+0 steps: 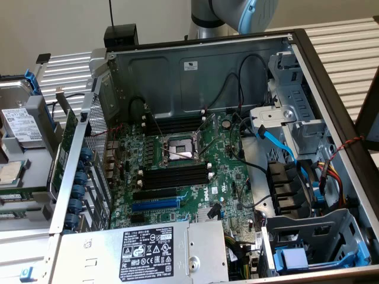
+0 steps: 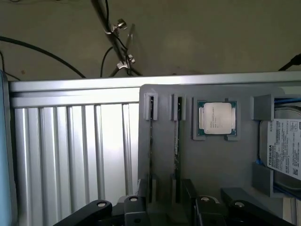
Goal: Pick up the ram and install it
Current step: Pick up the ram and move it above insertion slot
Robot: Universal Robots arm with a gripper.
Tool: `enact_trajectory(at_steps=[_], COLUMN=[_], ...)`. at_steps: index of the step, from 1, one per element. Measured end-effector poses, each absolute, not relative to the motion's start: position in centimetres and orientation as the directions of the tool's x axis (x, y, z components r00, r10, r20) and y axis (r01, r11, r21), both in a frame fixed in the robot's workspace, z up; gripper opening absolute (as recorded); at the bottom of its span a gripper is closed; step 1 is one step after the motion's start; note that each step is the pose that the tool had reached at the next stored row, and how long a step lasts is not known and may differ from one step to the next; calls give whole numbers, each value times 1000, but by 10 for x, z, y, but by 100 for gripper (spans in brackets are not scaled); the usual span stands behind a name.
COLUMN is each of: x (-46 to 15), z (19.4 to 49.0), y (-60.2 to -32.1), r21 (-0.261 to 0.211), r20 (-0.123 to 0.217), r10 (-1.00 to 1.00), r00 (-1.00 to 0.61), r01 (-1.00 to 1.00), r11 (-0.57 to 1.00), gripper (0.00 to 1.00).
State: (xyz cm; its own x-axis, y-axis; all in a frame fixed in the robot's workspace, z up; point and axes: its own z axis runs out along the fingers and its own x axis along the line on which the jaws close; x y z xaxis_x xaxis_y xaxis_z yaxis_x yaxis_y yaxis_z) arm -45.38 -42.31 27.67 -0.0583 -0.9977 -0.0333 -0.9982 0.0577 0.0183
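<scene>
Two ram sticks stand on edge in slots of a grey parts holder (image 2: 162,122); one ram stick (image 2: 151,141) sits beside the other ram stick (image 2: 177,141). My gripper (image 2: 167,200) hangs over the near ends of both sticks, open, with nothing between its black fingers (image 2: 189,188). In the exterior view the open computer case holds the green motherboard (image 1: 228,177) with long black memory slots (image 1: 174,176) on both sides of the processor socket (image 1: 177,149). The arm (image 1: 237,13) reaches in from behind the case.
The holder also carries a processor chip (image 2: 216,117) and a hard drive (image 2: 282,148); it rests on a ribbed metal table (image 2: 70,155) at the exterior view's left. Inside the case are a blue expansion slot (image 1: 155,205), a power supply (image 1: 148,251), loose cables and drive cages (image 1: 296,112).
</scene>
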Motion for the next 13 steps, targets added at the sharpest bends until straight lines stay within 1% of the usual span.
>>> enact_trajectory(at_steps=[13], x=[-454], z=[253], y=[-431], r21=[18], r20=[-36], r10=[-998], r00=[-47], r01=[-999], r11=[46], gripper=[42])
